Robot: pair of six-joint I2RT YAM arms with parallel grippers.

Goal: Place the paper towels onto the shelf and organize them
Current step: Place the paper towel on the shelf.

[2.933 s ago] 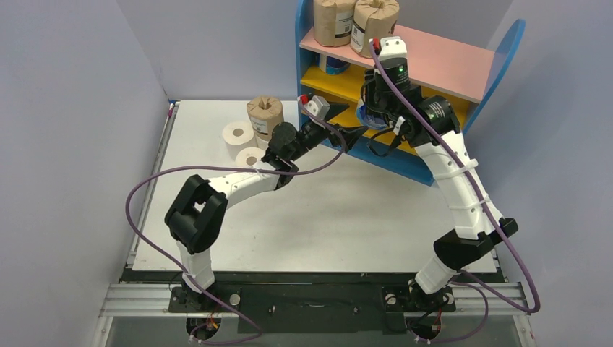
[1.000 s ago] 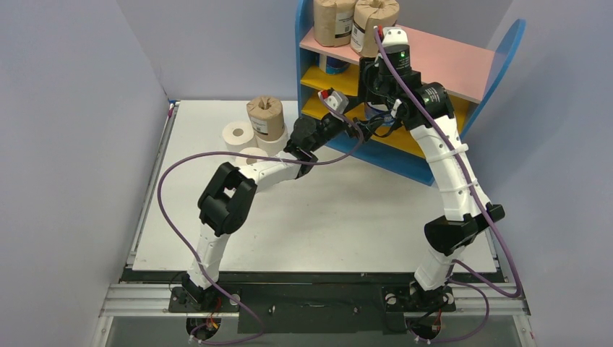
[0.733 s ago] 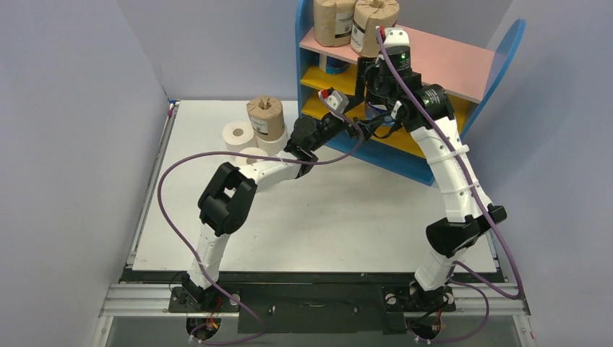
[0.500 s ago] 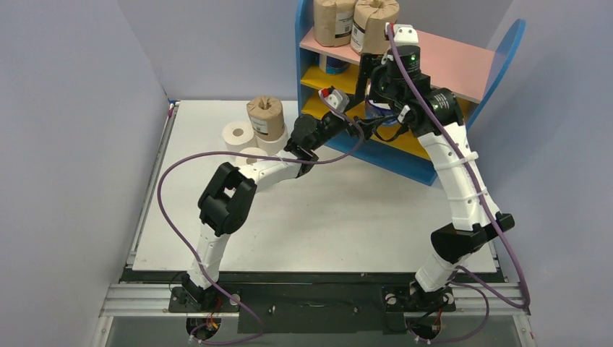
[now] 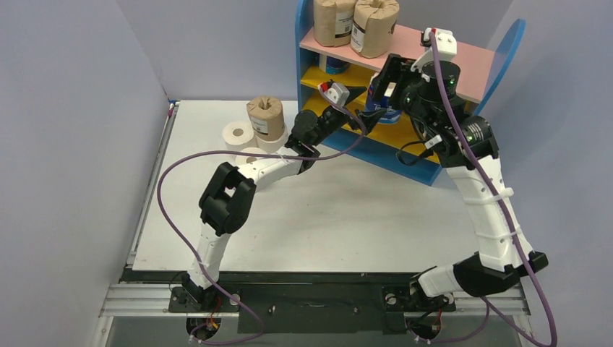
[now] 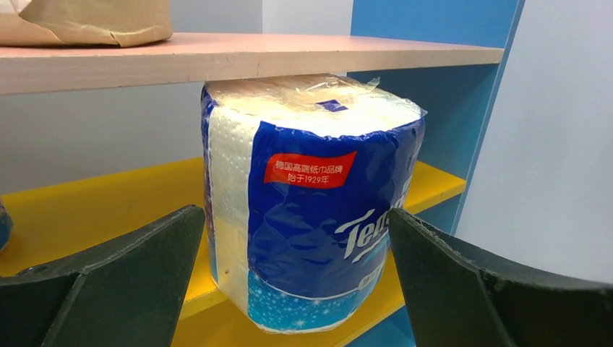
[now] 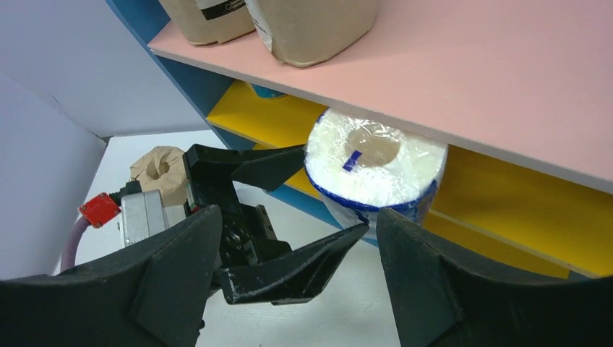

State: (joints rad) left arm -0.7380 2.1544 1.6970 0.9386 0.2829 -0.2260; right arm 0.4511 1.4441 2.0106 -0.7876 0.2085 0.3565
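The left gripper stands spread wide, a finger either side of the Tempo roll upright on the shelf's yellow board under the pink top board, while the right gripper hangs released just outside, holding nothing

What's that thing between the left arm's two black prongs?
A blue-and-white Tempo roll, upright on the yellow board under the pink top; the left wrist view shows it inside the open left tool.

Blue-and-white, star-speckled Tempo roll with red label; pink top board; yellow lower board; blue side panel.
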